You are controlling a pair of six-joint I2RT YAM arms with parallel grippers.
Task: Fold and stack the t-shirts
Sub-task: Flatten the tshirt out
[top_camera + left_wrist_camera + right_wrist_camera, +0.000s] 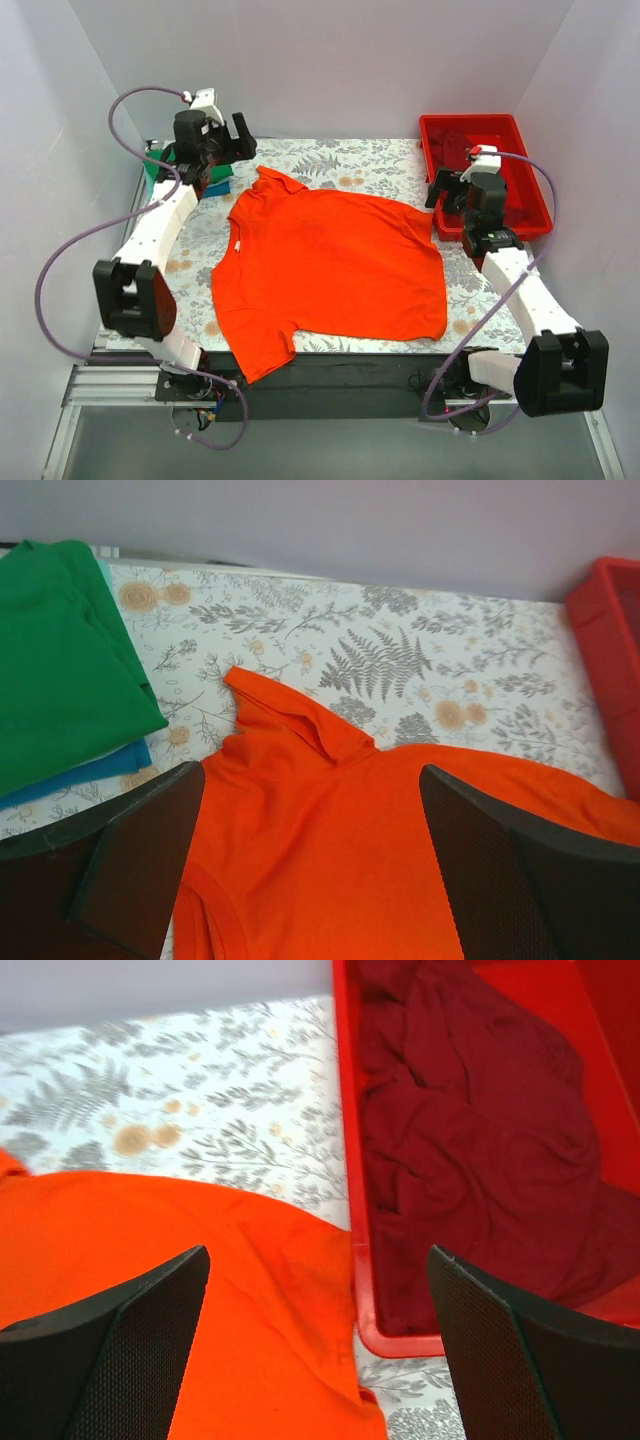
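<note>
Lying unfolded at centre, the orange shirt (330, 265) waits as left gripper (312, 775) and right gripper (318, 1260) hang spread and empty, green shirt (60, 650) on blue shirt (100, 770) folded upper left, red shirt (470, 1130) crumpled in bin (470, 120) upper right.

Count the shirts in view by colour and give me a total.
Orange shirt: 1, spread flat
Green shirt: 1, folded
Blue shirt: 1, under the green one
Dark red shirt: 1, crumpled in the bin
Total: 4
</note>
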